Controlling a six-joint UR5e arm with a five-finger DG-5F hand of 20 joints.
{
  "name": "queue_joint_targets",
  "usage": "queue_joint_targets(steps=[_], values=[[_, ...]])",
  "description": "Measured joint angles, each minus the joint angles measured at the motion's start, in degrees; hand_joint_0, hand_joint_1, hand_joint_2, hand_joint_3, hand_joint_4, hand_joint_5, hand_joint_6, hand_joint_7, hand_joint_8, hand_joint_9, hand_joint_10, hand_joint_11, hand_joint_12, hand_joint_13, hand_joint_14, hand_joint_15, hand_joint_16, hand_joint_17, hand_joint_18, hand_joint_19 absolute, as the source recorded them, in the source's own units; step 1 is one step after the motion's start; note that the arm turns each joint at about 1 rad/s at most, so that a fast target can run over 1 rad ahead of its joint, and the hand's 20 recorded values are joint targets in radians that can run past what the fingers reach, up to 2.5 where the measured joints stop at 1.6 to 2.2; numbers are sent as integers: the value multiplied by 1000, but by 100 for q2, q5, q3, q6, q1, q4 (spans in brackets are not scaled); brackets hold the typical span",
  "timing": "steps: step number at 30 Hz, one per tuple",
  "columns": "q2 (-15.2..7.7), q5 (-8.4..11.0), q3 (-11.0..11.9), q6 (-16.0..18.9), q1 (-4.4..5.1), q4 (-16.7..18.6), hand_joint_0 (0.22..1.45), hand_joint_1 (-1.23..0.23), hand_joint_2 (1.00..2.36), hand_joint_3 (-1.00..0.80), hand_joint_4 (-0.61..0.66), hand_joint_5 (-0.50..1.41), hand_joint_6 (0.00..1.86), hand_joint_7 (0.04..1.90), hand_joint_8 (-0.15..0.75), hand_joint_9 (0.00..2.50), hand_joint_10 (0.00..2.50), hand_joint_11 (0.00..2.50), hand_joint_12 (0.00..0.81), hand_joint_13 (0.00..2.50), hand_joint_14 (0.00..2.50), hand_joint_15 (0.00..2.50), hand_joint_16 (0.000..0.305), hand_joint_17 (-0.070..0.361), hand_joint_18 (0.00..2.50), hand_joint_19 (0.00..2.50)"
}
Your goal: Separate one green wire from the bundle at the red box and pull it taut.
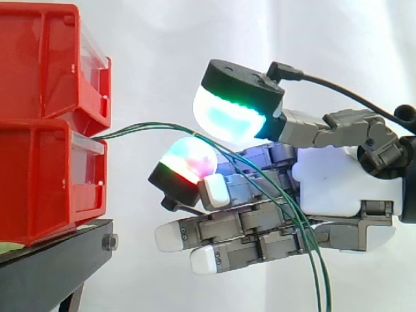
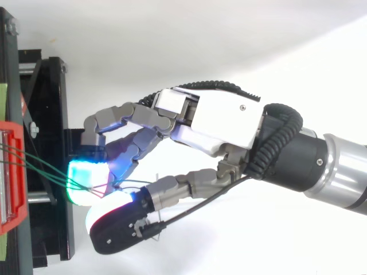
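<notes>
Pinching the green wires (image 1: 143,126) between thumb and a curled finger, the hand (image 1: 338,182) is hovering just beside the red bins (image 1: 39,162), other fingers bent too.

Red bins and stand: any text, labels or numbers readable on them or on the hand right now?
None readable.
The red bins show no print in the side view.
A pale green strip on the black stand, top view, shows no characters I can make out.
The hand carries no visible marking.
</notes>
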Motion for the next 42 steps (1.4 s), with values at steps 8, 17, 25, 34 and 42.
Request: queue_joint_targets(steps=[8, 17, 25, 34, 42], values=[[1, 8, 31, -16, 2, -15, 606, -684, 1015, -310, 203, -145, 850, 1291, 325, 1088, 21, 669, 363, 753, 12, 315, 48, 107, 700, 394], [-2, 19, 92, -30, -22, -3, 649, -881, 1023, -165, 89, -163, 883, 1338, 326, 1057, 23, 726, 372, 774, 14, 336, 49, 110, 741, 401], [1, 22, 102, -25, -31, -15, 754, -977, 1012, -362, 100, -172, 897, 1325, 314, 1055, 25, 758, 367, 787, 14, 349, 48, 109, 774, 388], [2, 6, 130, 14, -35, -23, 586, -840, 1000, -500, 202, -157, 885, 1299, 320, 1122, 21, 758, 371, 824, 14, 375, 49, 110, 800, 440], [2, -7, 145, 19, -40, -24, 529, -598, 1000, -500, 203, -144, 863, 1284, 341, 1171, 23, 749, 391, 869, 14, 385, 54, 122, 846, 473]])
